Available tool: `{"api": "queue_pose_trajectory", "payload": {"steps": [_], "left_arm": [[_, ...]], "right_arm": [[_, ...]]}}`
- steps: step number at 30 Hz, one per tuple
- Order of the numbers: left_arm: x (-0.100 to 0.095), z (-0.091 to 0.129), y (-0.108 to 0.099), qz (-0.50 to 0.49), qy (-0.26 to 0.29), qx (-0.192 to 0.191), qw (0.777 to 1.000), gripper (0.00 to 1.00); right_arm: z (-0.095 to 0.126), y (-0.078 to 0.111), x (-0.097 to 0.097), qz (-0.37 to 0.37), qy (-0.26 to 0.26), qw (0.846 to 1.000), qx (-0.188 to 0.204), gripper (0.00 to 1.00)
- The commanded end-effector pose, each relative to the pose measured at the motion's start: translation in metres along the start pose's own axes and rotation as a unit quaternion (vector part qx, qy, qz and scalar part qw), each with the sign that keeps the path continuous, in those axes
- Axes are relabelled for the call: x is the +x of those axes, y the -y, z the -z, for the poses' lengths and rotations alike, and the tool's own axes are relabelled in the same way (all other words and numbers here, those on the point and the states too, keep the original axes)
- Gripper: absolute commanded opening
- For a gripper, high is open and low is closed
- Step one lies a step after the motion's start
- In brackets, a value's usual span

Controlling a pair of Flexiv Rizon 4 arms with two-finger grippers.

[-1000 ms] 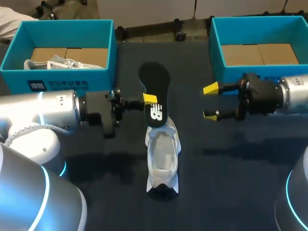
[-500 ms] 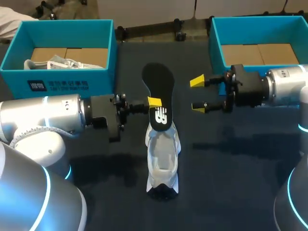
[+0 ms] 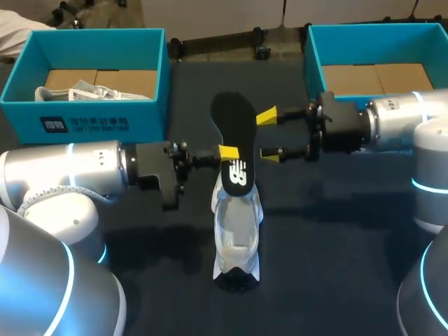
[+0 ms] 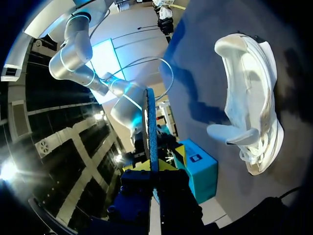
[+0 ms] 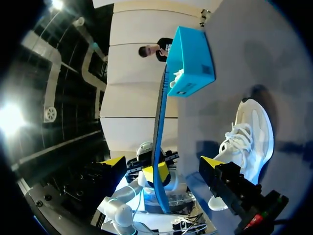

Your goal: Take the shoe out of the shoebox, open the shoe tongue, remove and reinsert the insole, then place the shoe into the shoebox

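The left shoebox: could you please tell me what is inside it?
A white shoe lies on its brown cardboard floor; the near wall hides the shoe's lower part.

Two blue shoeboxes are counted: the left shoebox (image 3: 91, 112) and the right shoebox (image 3: 313, 70). Two white shoes are counted: the standing shoe (image 3: 236, 234) and the boxed shoe (image 3: 94, 92). One black insole (image 3: 233, 133) is counted. Two grippers are counted: the left gripper (image 3: 227, 152) and the right gripper (image 3: 268, 134).

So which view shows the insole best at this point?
The head view: the insole shows its whole black face, held over the shoe by the left gripper. In both wrist views the insole is only an edge-on thin blue strip.
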State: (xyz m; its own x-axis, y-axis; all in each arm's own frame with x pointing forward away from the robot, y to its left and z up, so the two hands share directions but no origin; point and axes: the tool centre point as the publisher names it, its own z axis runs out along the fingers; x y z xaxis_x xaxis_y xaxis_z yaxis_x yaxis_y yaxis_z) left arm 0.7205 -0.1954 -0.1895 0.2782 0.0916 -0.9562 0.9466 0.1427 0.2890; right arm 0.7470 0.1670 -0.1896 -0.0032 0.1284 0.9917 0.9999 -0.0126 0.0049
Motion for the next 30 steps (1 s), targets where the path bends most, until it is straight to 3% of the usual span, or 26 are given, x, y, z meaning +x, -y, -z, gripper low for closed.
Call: {"api": "queue_pose_trajectory", "payload": {"steps": [1, 3, 11, 19, 25, 30], "left_arm": [[0.001, -0.002, 0.003, -0.002, 0.002, -0.002, 1.0, 0.0], [0.002, -0.002, 0.004, -0.007, 0.002, -0.004, 1.0, 0.0], [0.005, -0.002, 0.012, -0.016, 0.001, -0.004, 1.0, 0.0], [0.005, -0.002, 0.014, -0.017, 0.004, -0.009, 1.0, 0.0], [0.006, -0.002, 0.014, -0.018, 0.004, -0.012, 1.0, 0.0], [0.007, -0.001, 0.014, -0.017, 0.005, -0.015, 1.0, 0.0]], "right_arm": [[-0.013, -0.006, -0.001, -0.002, -0.001, 1.0, 0.004, 0.91], [-0.016, -0.006, -0.001, -0.004, -0.005, 1.0, 0.002, 0.8], [-0.021, -0.005, -0.002, -0.006, -0.01, 1.0, -0.003, 0.66], [-0.023, -0.004, -0.002, -0.014, -0.017, 1.0, -0.016, 0.64], [-0.025, 0.0, 0.0, -0.014, -0.021, 0.999, -0.025, 0.5], [-0.027, 0.001, 0.001, -0.011, -0.022, 0.999, -0.028, 0.47]]}}
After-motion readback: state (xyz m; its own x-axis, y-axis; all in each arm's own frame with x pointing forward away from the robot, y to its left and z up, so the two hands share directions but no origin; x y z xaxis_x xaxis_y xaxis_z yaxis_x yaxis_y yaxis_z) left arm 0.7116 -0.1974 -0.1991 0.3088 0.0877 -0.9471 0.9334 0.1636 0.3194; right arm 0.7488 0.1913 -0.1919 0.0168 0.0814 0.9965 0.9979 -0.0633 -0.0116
